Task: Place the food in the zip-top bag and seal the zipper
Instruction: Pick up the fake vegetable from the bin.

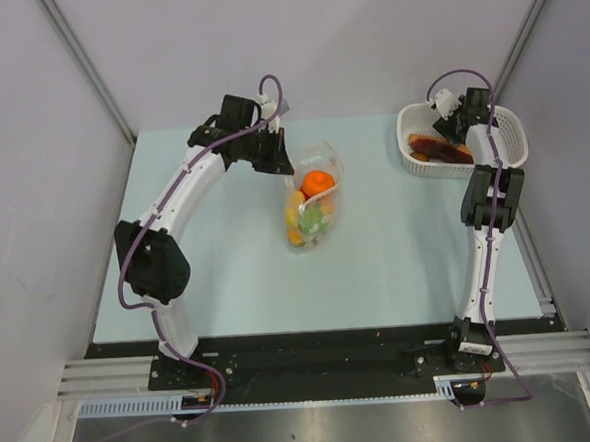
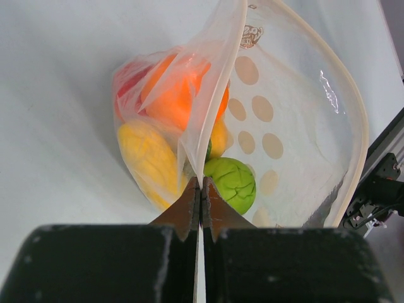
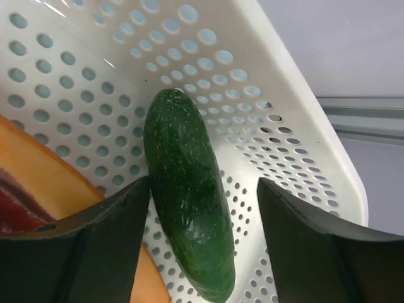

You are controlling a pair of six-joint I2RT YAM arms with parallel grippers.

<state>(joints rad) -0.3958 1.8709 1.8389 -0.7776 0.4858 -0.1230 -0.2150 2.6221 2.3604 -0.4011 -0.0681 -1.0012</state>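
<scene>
The left gripper (image 2: pixel 201 189) is clenched on the edge of the zip-top bag (image 1: pixel 313 195), at the bag's 10 o'clock in the top view. The bag lies mid-table with its zipper (image 2: pixel 362 120) gaping, and holds an orange toy (image 1: pixel 318 183), a yellow piece (image 2: pixel 148 158) and a green one (image 2: pixel 231 183). At the table's 2 o'clock, the right gripper (image 3: pixel 202 189) stands with jaws apart astride a dark green cucumber (image 3: pixel 183 145) in the white perforated basket (image 3: pixel 303 139).
</scene>
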